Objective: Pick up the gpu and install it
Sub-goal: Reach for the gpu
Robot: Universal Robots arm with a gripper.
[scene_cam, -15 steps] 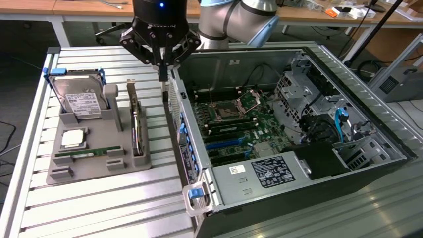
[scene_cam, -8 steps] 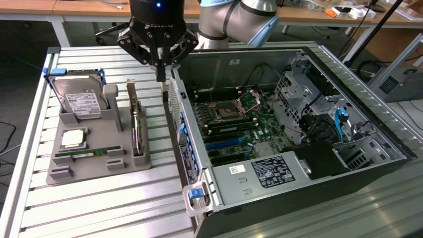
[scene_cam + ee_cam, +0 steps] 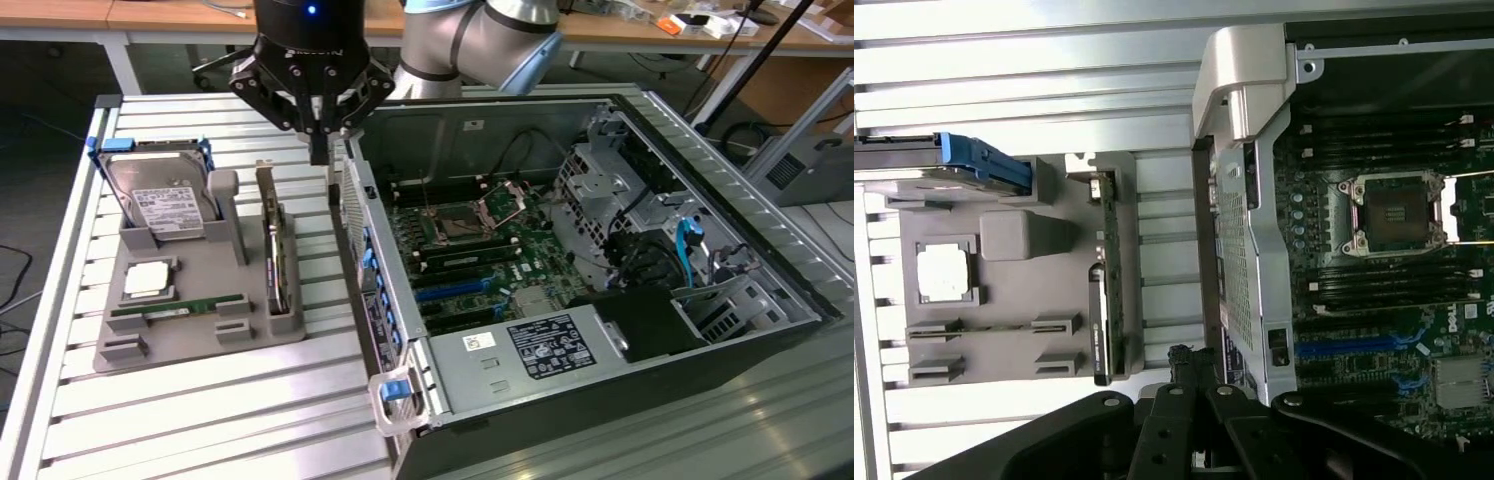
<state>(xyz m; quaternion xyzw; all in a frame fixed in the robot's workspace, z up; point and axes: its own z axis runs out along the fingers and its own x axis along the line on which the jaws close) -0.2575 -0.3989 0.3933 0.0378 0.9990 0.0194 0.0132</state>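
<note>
1. The gripper (image 3: 320, 150) hangs above the slatted table (image 3: 200, 420) with its jaws pressed together and nothing between them.
2. In the exterior view its fingertips point down over the narrow strip between the grey holder (image 3: 180, 340) and the near wall of the open computer case (image 3: 400, 400), close to the far end of the gpu (image 3: 275, 255).
3. The gpu stands on its long edge in a slot along the side of the holder nearest the case, with its silver bracket at the far end; the gripper does not touch it.
4. In the wrist view the gpu (image 3: 1104, 290) appears edge-on, just beside the gripper (image 3: 1189, 358).
5. The holder also carries a hard drive (image 3: 163, 200) leaning upright in a blue-trimmed caddy, a CPU chip (image 3: 147, 280) lying flat, and a green RAM stick (image 3: 180, 309).
6. Inside the case, the motherboard (image 3: 481, 250) lies exposed with its CPU socket (image 3: 465, 215) empty and blue expansion slots (image 3: 447, 290) free.
</note>
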